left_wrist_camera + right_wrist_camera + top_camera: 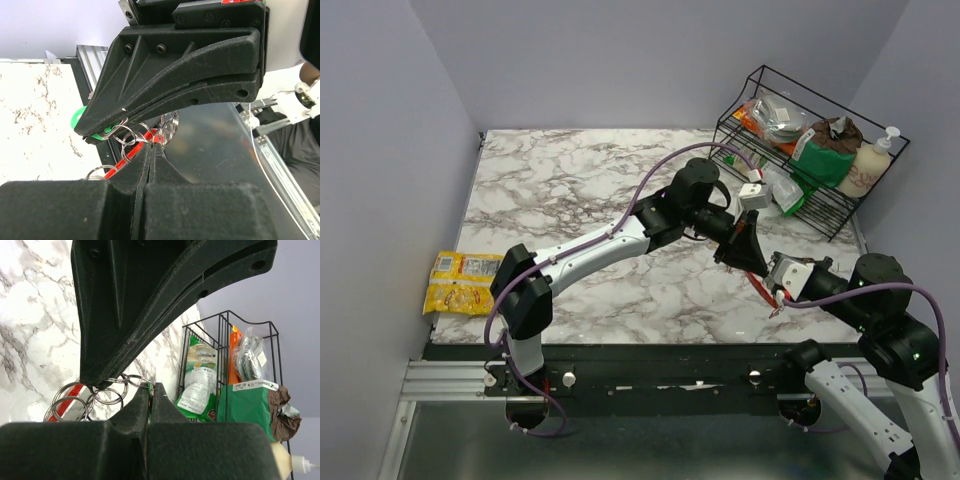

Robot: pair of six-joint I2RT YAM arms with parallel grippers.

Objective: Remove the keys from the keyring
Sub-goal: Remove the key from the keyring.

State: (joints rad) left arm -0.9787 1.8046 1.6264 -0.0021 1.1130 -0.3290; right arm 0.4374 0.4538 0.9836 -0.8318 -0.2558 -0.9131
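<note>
White bench (570, 180), marbled with grey-black veins. The keyring (131, 152) shows bright red, strung with silver rings (107, 396). One key (76, 118) has a green head. The packet (465, 282) is yellow with orange print. The wire rack (820, 97) is black, with green and orange packs (817, 158). The arms (605, 248) are white and black, their cables (650, 192) purple.

Matt black plastic with a fine rough grain on the jaws. Bright polished metal on the split rings (107, 396); glossy red finish on the keyring (127, 156); smooth green plastic on the head of a key (76, 117). Glossy marble-patterned tabletop (570, 180). Thin black wire rack (220, 355).
</note>
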